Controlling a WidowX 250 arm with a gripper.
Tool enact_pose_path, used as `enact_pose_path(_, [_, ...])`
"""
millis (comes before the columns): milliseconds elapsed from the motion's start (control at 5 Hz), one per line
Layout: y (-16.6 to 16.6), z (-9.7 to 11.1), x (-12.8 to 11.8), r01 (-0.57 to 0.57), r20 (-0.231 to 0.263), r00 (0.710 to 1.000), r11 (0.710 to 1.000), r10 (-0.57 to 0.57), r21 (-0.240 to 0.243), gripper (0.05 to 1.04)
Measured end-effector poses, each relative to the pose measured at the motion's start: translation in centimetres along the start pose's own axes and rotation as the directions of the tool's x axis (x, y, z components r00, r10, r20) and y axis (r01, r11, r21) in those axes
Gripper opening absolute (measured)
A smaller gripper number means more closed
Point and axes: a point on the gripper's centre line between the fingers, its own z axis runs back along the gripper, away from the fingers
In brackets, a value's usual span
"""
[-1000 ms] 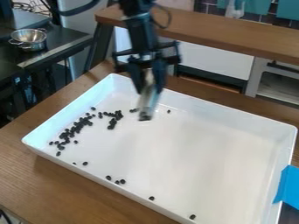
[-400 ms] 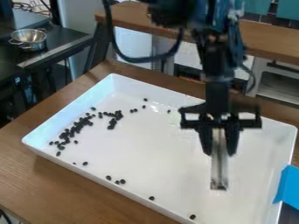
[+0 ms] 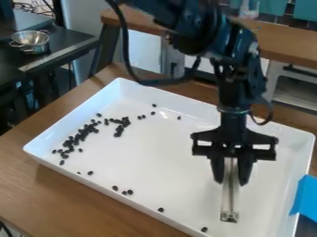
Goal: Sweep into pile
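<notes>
Beans (image 3: 77,138), small and black, are lying mostly in a loose band along one side of the white tray (image 3: 167,157), with strays scattering toward its near and far walls. The tool (image 3: 231,181) is closing its fingers firmly around a slender sweeper (image 3: 229,199), which is hanging lengthwise so that its end can presumably work at the tray floor while the fingers are staying clear. Its end is standing near the lowest stray (image 3: 204,229), apparently suiting a stroke back toward the main cluster. Raised walls are probably serving to keep beans off the wooden bench (image 3: 80,199).
</notes>
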Motion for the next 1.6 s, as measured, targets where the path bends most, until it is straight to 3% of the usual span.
enact_pose_path(200, [1.1, -2.2, -0.7, 0.02, -0.017, 1.0, 0.999, -0.019, 0.048, 0.375])
enact_pose_path(600, [2.0, -3.1, -1.4, 0.028, -0.026, 0.999, 0.997, -0.026, 0.074, 0.375])
enact_pose_path(800, [3.1, -3.0, -1.3, 0.033, -0.032, 0.999, 0.995, -0.03, 0.09, 0.375])
enact_pose_path(1200, [8.4, -2.3, 1.4, 0.048, -0.013, 0.999, 0.983, -0.046, 0.18, 0.375])
enact_pose_path(1600, [13.5, -1.6, 2.5, 0.129, 0.033, 0.99, 0.963, -0.141, 0.235, 0.375])
